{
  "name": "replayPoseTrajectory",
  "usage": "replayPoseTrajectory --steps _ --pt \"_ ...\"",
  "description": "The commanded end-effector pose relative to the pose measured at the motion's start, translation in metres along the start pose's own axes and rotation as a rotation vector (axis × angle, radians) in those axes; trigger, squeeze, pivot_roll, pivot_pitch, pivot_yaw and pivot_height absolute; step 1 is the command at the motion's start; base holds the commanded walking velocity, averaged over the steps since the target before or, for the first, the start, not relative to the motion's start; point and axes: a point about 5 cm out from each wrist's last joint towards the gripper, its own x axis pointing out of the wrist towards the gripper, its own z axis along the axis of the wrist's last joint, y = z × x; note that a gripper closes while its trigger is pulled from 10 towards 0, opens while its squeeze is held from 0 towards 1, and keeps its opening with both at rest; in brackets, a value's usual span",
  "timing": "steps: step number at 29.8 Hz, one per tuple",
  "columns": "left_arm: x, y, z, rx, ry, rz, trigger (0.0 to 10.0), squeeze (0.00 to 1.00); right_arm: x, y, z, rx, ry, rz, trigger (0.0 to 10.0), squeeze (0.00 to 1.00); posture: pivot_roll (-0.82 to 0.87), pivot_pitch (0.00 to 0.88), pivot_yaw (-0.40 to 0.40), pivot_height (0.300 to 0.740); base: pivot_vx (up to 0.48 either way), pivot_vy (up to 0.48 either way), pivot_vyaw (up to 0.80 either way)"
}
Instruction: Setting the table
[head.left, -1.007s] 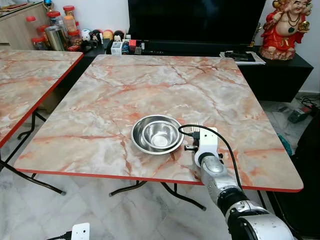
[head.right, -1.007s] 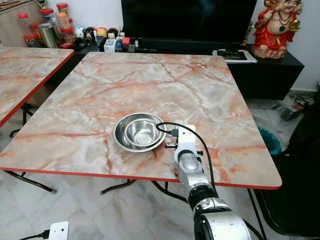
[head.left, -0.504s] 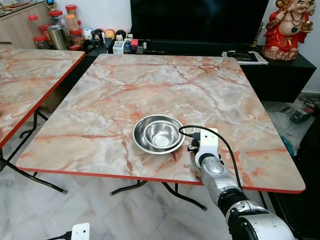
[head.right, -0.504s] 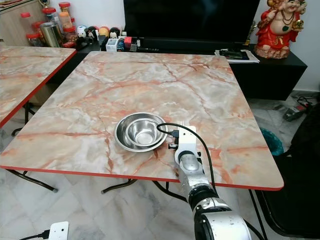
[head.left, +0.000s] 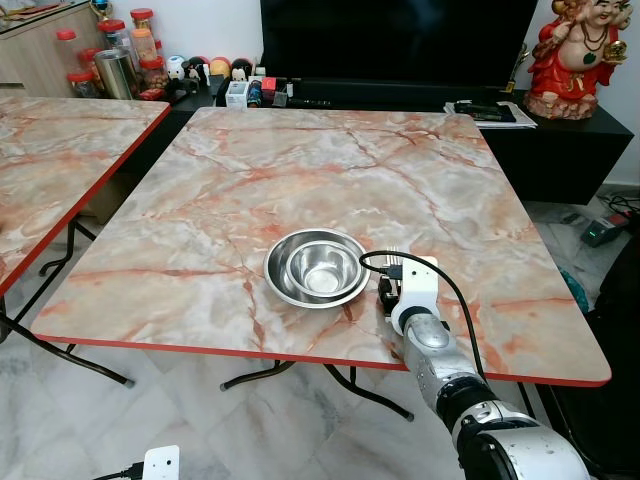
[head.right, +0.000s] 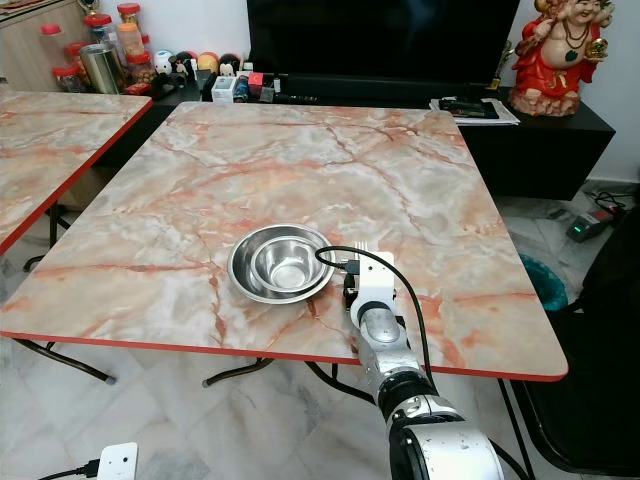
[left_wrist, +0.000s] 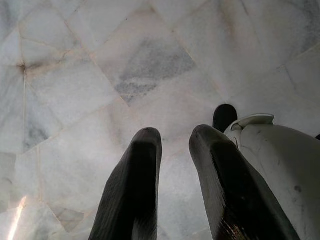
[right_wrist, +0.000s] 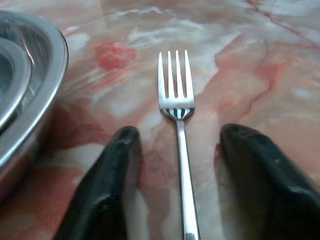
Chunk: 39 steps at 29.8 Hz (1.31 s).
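The left pincer (left_wrist: 175, 145) hangs above a floor (left_wrist: 100, 70) of pale marble tiles with grey veining and thin joint lines. Its two black fingers (left_wrist: 132, 190) stand a little apart, with a narrow strip of floor showing between them and nothing held. Beside one finger sits a rounded white shape (left_wrist: 280, 165), possibly part of the robot's own body, with a small dark tip (left_wrist: 224, 116) just past it.
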Motion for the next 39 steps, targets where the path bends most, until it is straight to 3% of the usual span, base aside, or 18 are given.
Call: replayPoseTrajectory --steps 1,7,8,9,24,32,39 --pt "0.0 0.001 0.0 0.006 0.012 0.01 10.0 0.0 0.002 -0.001 0.009 -0.008 -0.029 -0.004 10.0 1.0 0.03 0.0 -0.01 0.719 0.0 0.0 0.0" --pt "0.0 -0.001 0.002 0.006 0.009 0.007 10.0 0.0 0.003 -0.003 0.014 -0.01 -0.06 -0.013 10.0 1.0 0.03 0.0 -0.008 0.719 0.0 0.0 0.0" --pt "0.0 -0.001 0.002 0.006 0.008 0.007 10.0 0.0 0.003 -0.003 0.016 -0.015 -0.073 -0.016 10.0 0.11 0.03 0.0 -0.008 0.719 0.0 0.0 0.0" --pt "0.0 -0.001 0.002 0.006 0.008 0.006 10.0 0.0 0.003 -0.004 0.019 -0.026 -0.097 -0.02 10.0 0.0 0.03 0.0 -0.008 0.719 0.0 0.0 0.0" --pt "0.001 -0.003 0.006 0.003 -0.001 -0.002 10.0 0.0 0.002 -0.008 0.044 -0.05 -0.252 -0.081 10.0 0.0 0.02 0.0 -0.004 0.719 0.0 0.0 0.0" --pt "0.001 -0.005 0.011 0.001 -0.025 -0.008 10.0 0.0 -0.007 -0.009 0.058 -0.072 -0.416 -0.13 10.0 0.0 0.02 0.0 -0.004 0.719 0.0 0.0 0.0" --pt "0.002 -0.009 0.013 0.002 -0.027 -0.018 10.0 0.0 -0.018 0.002 0.055 -0.029 -0.5 -0.083 10.0 0.0 0.0 0.0 -0.003 0.719 0.0 0.0 0.0"
